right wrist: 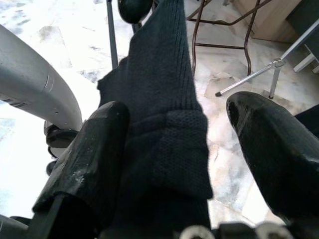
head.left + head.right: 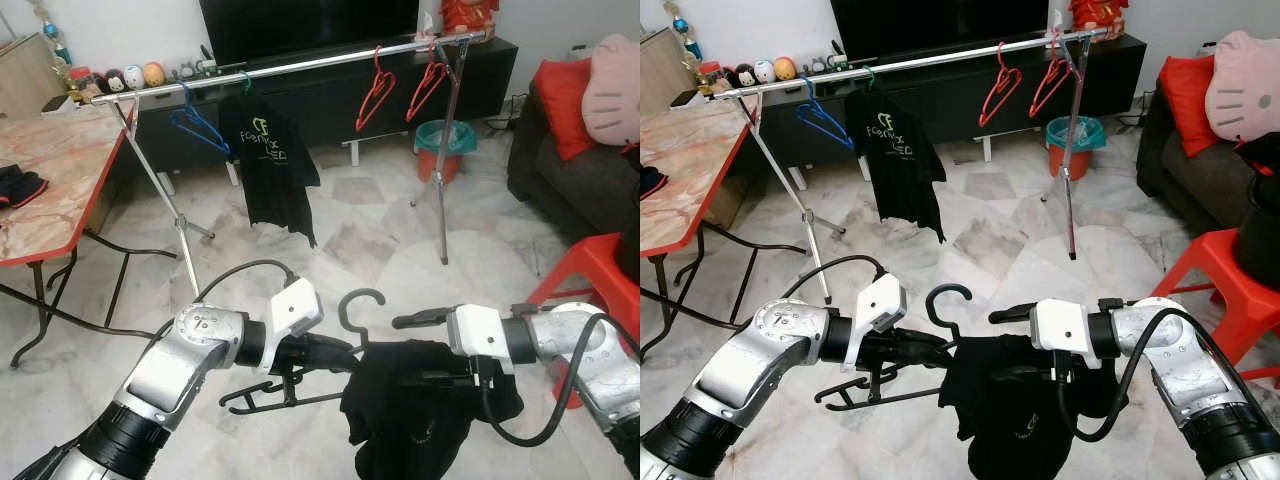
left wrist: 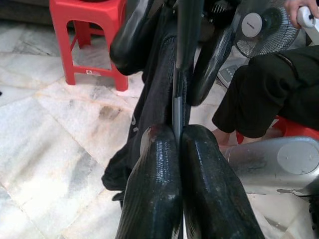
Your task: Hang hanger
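- Your left gripper (image 2: 335, 352) is clamped on the black plastic hanger (image 2: 300, 385); your right gripper (image 1: 174, 144) gapes around its dark garment (image 2: 420, 410).
- Left to do — carry it to the far silver rail (image 2: 300, 65) and hook it on.

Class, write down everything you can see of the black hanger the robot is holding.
The black hanger looks like thin plastic with a curled hook at the top, standing upright. It hangs low in front of the robot, above the marble floor. A black garment is draped over its right half, while its bare left arm sticks out. The left pincer is shut on it near the neck. The right pincer has the garment's cloth between its open fingers.
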Available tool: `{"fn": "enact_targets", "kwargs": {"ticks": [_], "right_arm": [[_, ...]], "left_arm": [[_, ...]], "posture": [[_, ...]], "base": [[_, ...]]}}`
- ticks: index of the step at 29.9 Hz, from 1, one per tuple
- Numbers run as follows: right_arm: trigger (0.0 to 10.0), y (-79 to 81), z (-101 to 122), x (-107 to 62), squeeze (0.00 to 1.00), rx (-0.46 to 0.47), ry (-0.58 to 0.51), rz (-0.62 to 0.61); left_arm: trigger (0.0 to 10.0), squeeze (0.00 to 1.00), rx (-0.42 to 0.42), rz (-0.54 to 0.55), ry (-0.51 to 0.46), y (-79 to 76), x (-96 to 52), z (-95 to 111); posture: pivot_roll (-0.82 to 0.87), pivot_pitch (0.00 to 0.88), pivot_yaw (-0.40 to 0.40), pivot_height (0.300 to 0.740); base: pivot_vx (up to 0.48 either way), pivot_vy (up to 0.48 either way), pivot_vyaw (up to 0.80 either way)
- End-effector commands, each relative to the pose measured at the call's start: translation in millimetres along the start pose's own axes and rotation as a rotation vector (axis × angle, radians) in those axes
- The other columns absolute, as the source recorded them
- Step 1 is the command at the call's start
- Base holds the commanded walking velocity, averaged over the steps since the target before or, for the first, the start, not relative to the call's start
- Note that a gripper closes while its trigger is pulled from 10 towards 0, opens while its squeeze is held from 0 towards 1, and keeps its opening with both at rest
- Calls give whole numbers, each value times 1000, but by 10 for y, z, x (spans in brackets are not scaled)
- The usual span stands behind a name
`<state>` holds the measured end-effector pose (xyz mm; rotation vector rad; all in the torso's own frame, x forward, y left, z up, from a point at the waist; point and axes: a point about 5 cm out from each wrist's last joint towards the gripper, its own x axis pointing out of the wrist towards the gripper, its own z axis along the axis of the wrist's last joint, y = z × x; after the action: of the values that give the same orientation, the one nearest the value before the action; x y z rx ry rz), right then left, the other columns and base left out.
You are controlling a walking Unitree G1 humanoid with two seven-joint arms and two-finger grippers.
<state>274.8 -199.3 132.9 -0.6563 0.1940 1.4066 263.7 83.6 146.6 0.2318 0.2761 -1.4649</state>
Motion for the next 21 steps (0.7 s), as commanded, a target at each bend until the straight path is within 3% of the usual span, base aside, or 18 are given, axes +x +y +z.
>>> {"fn": "enact_targets", "kwargs": {"ticks": [1,2,3,21], "right_arm": [[6431,-44,47,28,0,-20,-5,14],[6431,-44,47,28,0,-20,-5,14],[0,-44,38,35,0,-8,-8,15],[0,-63,33,25,0,60,-35,35]], "left_arm": [[10000,0,42,-14,-22,2,-20,116],[10000,0,42,-14,-22,2,-20,116],[10000,0,43,-15,-22,-3,-16,118],[10000,0,45,-16,-16,-9,12,113]], "posture": [[-101,0,106,740],[-101,0,106,740],[-101,0,106,740],[-99,0,110,740]], "base": [[0,0,0],[0,0,0],[0,0,0],[0,0,0]]}}
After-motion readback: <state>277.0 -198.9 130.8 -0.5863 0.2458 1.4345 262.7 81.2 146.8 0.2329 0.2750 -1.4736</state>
